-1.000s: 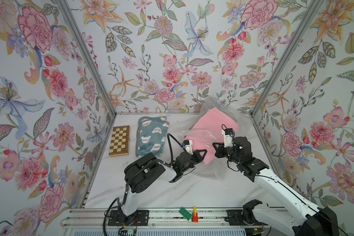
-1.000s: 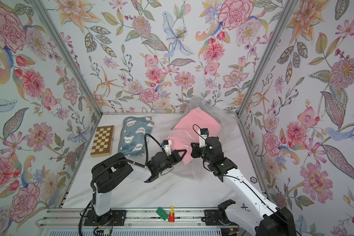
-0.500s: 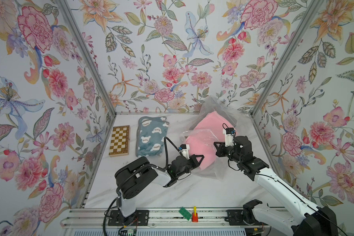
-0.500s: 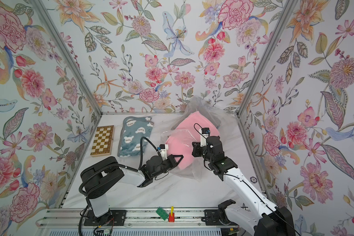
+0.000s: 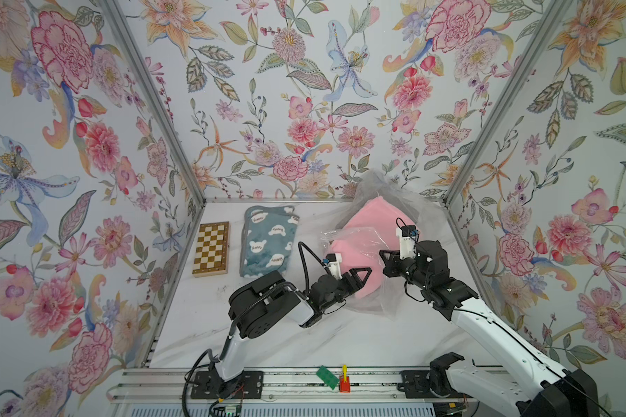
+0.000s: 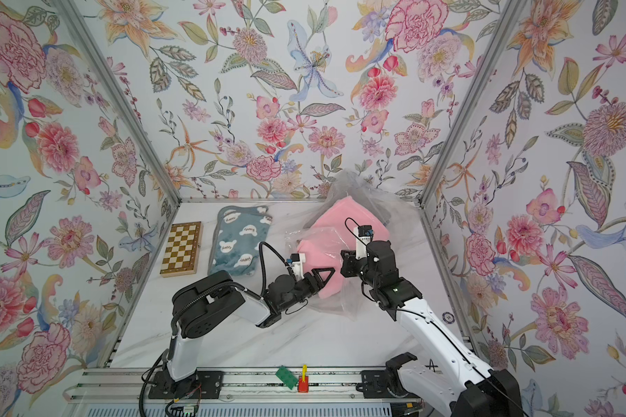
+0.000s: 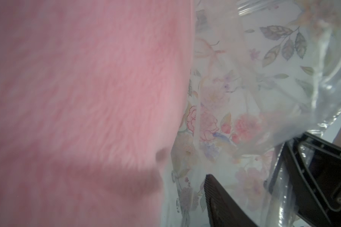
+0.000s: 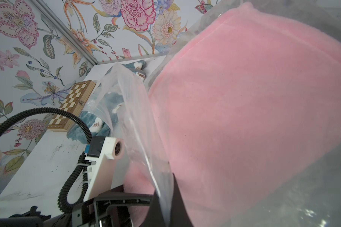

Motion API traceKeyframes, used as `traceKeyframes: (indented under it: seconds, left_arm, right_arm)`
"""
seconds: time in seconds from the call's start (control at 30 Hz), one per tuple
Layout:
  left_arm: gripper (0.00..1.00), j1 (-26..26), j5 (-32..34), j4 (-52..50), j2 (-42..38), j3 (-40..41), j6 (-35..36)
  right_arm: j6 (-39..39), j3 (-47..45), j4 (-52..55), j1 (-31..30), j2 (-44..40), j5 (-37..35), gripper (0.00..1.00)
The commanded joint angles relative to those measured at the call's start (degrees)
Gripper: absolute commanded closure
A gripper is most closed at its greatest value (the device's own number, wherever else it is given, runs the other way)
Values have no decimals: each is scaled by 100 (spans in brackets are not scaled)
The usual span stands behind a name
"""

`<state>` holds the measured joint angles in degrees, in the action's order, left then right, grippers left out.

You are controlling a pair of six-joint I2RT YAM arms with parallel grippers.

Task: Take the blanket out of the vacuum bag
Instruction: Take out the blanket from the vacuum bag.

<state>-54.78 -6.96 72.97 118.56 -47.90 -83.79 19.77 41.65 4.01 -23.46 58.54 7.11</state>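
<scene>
left gripper (image 5: 363, 277): fingers wide apart, right by the low end of the pink blanket (image 5: 371, 225) | right gripper (image 8: 165, 208): pinched tight on the vacuum bag (image 5: 380, 187) | pink blanket: inside the bag, back right of the table (image 5: 304, 343)

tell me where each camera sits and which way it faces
Top views: high above the base rail, looking down and back; left arm, right arm, pink blanket, bag.
Left wrist: on the left arm, looking along the open left fingers into pink blanket and bag.
Right wrist: on the right arm, looking past the right fingers, shut on bag film, toward the left arm's camera.
Shared: all views show pink blanket and bag.
</scene>
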Motion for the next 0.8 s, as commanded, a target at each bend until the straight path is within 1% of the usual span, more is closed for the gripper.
traceKeyframes:
  seconds: [0.0,0.03,0.07,0.2,0.23,0.37,0.53,0.63,0.77]
  left_arm:
    - [39,-18,222,57,264,-266,171]
    - [43,-15,268,68,305,-316,174]
    - [51,-17,282,102,337,-353,185]
    - [95,-32,326,324,204,-309,337]
    - [100,-37,323,291,98,-240,390]
    - [100,-32,163,-49,-429,1,398]
    - [100,-185,-7,-1098,-1308,119,215]
    - [100,-356,100,-1922,-1778,44,152]
    - [100,-461,267,-2375,-2227,124,-117]
  right_arm:
    - [-56,89,57,57,-106,-8,100]
    - [-47,73,43,54,-106,-5,100]
    - [-39,65,31,61,-116,3,100]
    - [-41,24,23,61,-124,0,100]
    - [-41,11,6,65,-132,-16,100]
    - [-40,1,-63,87,-85,-4,100]
    - [-115,86,-118,96,55,62,100]
    - [-154,156,-138,96,104,87,100]
    - [-184,238,-112,96,135,105,100]
